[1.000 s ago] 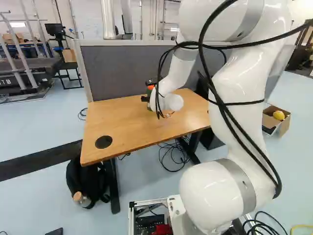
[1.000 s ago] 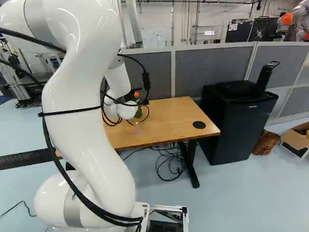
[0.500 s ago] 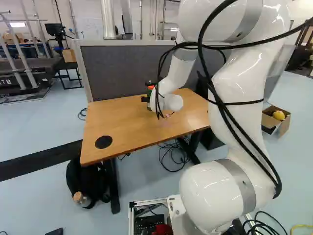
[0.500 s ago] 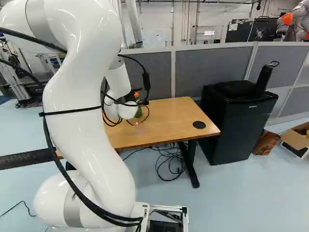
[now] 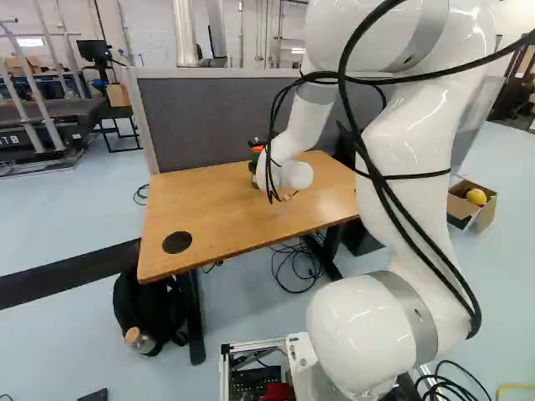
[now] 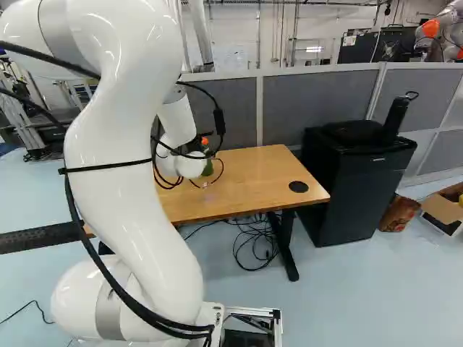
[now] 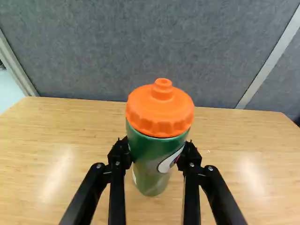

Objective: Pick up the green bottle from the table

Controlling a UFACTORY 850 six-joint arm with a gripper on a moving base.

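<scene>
Bottle (image 7: 151,176) looks stiff, slick, perhaps heavy if filled; my gripper (image 7: 155,152) clamps its sides below the cap (image 7: 160,110), the right hold, toward the surface's (image 7: 70,126) far edge.

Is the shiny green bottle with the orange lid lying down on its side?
No, the shiny green bottle stands upright, with its ridged orange lid at the top.

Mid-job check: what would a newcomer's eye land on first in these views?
The bulky, glossy white robot arm, dominating the right side of the left base view. Next, the bright orange plastic lid on the green bottle, pinched between the black jaws in the wrist view.
</scene>
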